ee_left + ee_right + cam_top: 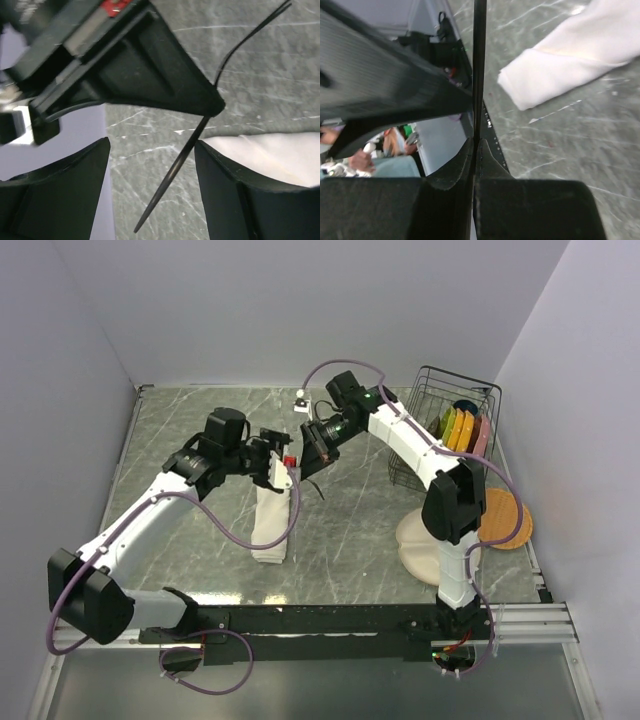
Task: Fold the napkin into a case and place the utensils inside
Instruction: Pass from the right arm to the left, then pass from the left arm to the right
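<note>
From above: case flat on the bench, a narrow strip left of centre. Left pincer and right pincer crowded together just over its far end, nearly touching. Risk of a knock between the two, enough to jar the grip or drag the case out of its fold.

From the left wrist: left pincer wide, gripping nothing. Utensil, a thin dark handle, slanting down through the gap, close to the right-hand finger, tip over bare bench rather than over the white case at lower right. Fork or spoon: cannot tell. Likely to miss the opening and slide beside or under the case if pushed on along this line.

From the right wrist: right pincer shut on the utensil, pinching only a sliver of handle. Liable to pivot or slip out under any side load. Case off to the upper right, apart from the handle.
</note>
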